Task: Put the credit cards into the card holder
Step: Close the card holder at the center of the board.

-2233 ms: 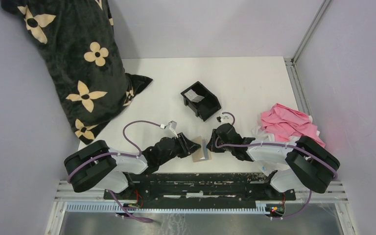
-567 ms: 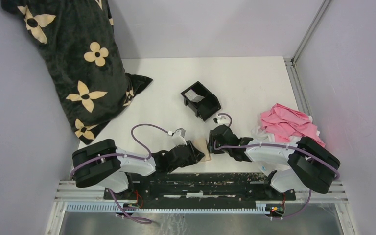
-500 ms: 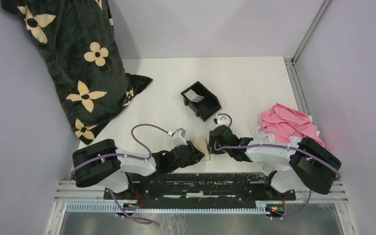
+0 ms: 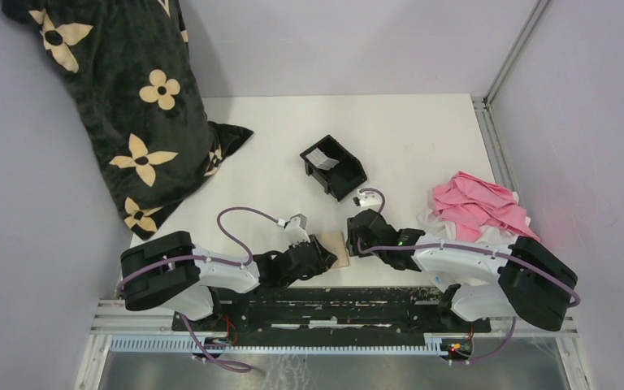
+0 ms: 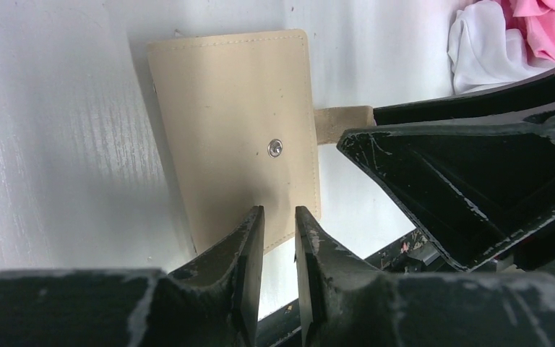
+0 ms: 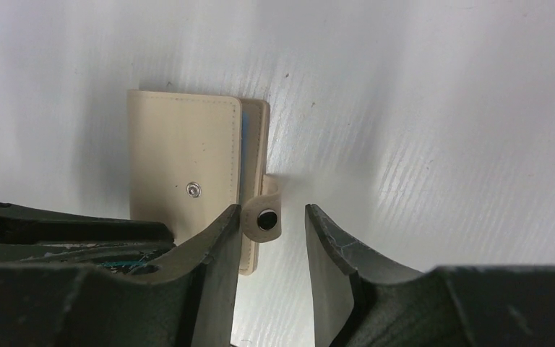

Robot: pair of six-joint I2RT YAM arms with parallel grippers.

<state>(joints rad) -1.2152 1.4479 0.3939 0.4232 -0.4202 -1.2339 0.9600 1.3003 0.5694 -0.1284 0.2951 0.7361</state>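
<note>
Card holder [image 6: 181, 159]: folded flat on surface [image 4: 406, 138], nearward of black tray [image 4: 333, 166]; long axis toward tray, tab [image 6: 266, 217] pointing right.
Left gripper [image 5: 280, 217]: narrowly parted over holder's near edge.
Right gripper [image 6: 272, 213]: open, astride tab.

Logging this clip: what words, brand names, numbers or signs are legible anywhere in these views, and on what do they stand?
No text is legible in any view.
The tan leather-like card holder: plain stitched cover with a metal snap, no brand mark.
The pale grey-white card in the black plastic tray: any print is too small to read.
The black cloth: cream flower motifs only, no letters.
</note>
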